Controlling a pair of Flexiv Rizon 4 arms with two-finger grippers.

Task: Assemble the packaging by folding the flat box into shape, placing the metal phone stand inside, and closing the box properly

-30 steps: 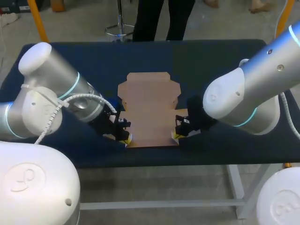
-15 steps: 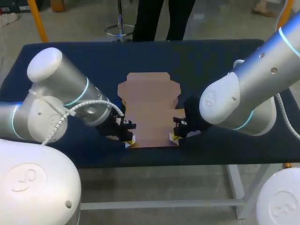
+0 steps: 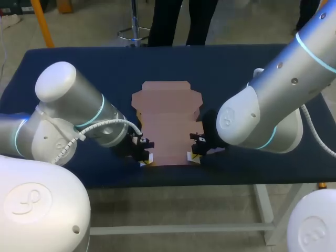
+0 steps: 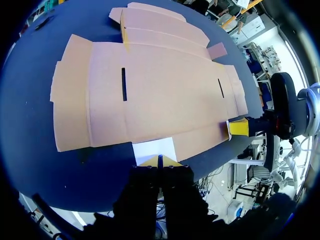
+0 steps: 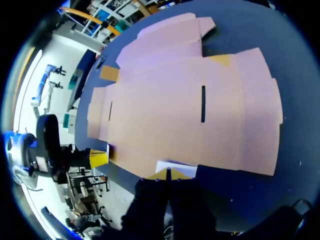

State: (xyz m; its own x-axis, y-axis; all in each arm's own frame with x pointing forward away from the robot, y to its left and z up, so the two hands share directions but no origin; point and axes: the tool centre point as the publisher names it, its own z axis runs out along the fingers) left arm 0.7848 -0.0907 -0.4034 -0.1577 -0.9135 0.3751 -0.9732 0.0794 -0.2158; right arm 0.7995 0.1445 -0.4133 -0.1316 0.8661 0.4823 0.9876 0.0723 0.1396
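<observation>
left wrist view: flat box (image 4: 150, 95) just ahead of left gripper (image 4: 159, 161), jaws pressed together; right gripper (image 5: 168, 173) likewise.

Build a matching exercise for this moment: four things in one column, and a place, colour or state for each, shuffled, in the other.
Things:
1. flat box
2. left gripper
3. right gripper
4. table

Descriptions:
A. at the box's near right corner
B. dark blue, under everything
C. tan, lying unfolded
D. at the box's near left corner

Pairs: 1-C, 2-D, 3-A, 4-B
</observation>
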